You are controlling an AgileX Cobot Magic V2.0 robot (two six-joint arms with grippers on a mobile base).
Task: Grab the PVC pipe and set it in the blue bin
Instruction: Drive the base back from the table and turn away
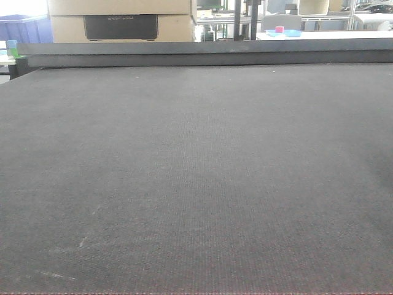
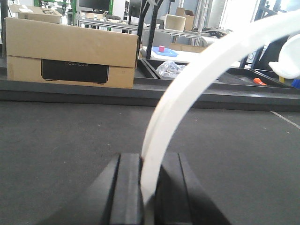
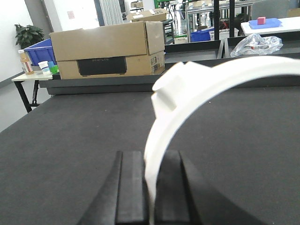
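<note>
In the right wrist view my right gripper (image 3: 151, 187) is shut on the PVC pipe (image 3: 187, 98). The pipe is a white C-shaped half-ring with a raised tab, and it arcs up and to the right above the dark mat. My left gripper (image 2: 150, 187) is shut on a longer, flatter white arc strip (image 2: 187, 93) that curves up to the right. A blue bin (image 3: 40, 49) stands beyond the table's far left end, also seen as a blue bin (image 1: 24, 29) in the front view. Neither gripper shows in the front view.
The dark mat (image 1: 196, 184) covers the table. A cardboard box (image 3: 108, 51) with a black device stands behind the raised back rail (image 1: 202, 52). A clear plastic bag (image 3: 255, 44) lies at the back right. A small side table (image 3: 30, 75) holds bottles.
</note>
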